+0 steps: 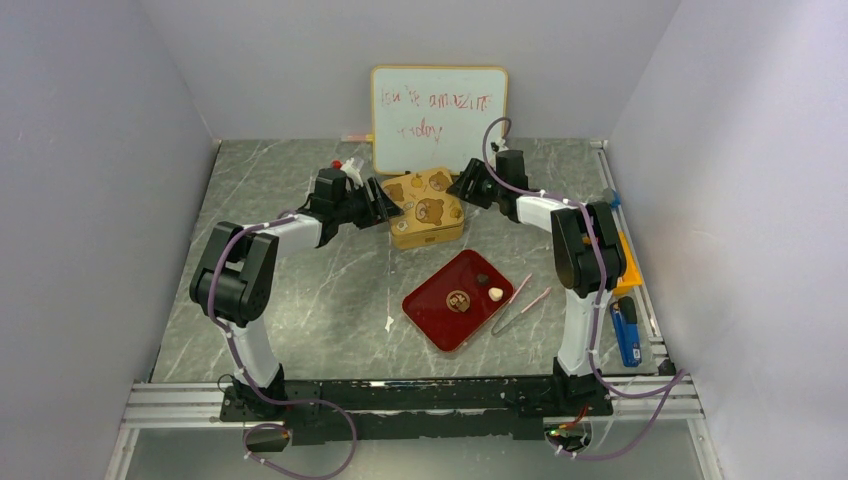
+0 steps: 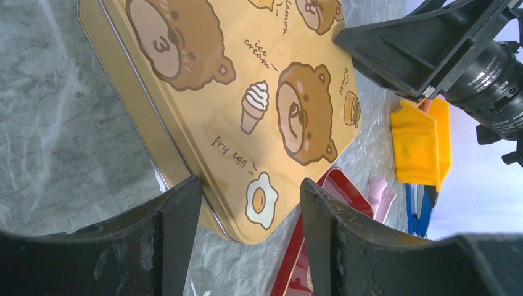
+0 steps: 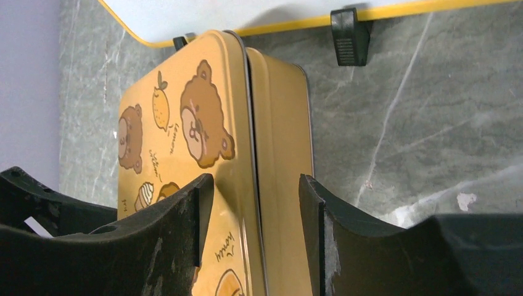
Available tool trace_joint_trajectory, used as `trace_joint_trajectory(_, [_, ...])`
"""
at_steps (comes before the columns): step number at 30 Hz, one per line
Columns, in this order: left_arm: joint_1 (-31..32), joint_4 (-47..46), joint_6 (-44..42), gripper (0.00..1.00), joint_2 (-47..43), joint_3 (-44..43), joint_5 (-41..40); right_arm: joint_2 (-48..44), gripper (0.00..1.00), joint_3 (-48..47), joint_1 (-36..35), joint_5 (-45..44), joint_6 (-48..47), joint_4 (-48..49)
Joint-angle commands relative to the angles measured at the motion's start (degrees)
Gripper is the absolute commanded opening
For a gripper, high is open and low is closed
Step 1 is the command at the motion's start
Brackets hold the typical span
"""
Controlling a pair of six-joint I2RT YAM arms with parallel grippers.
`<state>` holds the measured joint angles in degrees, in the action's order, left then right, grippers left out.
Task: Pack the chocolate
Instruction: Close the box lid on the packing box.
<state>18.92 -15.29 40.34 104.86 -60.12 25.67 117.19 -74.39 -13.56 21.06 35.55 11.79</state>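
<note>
The gold bear-print tin (image 1: 425, 208) stands with its lid on at the back middle. My left gripper (image 1: 385, 210) is open at the tin's left side; in the left wrist view its jaws (image 2: 250, 185) straddle a corner of the tin (image 2: 247, 80), holding nothing. My right gripper (image 1: 465, 187) is open at the tin's right side; in the right wrist view its jaws (image 3: 256, 182) straddle the seam of lid and base on the tin (image 3: 203, 111). Chocolate lies on the red tray (image 1: 430, 315): a dark piece (image 1: 482, 278), a cream piece (image 1: 495, 294) and a round brown piece (image 1: 458, 300).
Pink tweezers (image 1: 520, 303) lie right of the tray. A whiteboard (image 1: 438, 105) stands behind the tin. A blue lighter (image 1: 625, 335) and an orange object (image 1: 625, 260) lie along the right rail. Walls close in the left, back and right.
</note>
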Motion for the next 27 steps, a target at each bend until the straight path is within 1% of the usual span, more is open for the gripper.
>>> trace_joint_trajectory(1, [0.3,-2.7,0.9,0.64,0.0,0.9,0.8,-3.5,0.57,1.2,-0.1,-0.6,-1.6,-0.7])
trace_joint_trajectory(11, [0.3,-3.6,1.5,0.64,0.6,1.2,1.0,-5.0,0.57,3.6,-0.3,-2.5,-2.6,-4.8])
trace_joint_trajectory(27, [0.3,-3.6,1.1,0.64,0.7,2.5,1.9,-6.8,0.57,7.5,-2.4,-4.5,-3.0,-7.3])
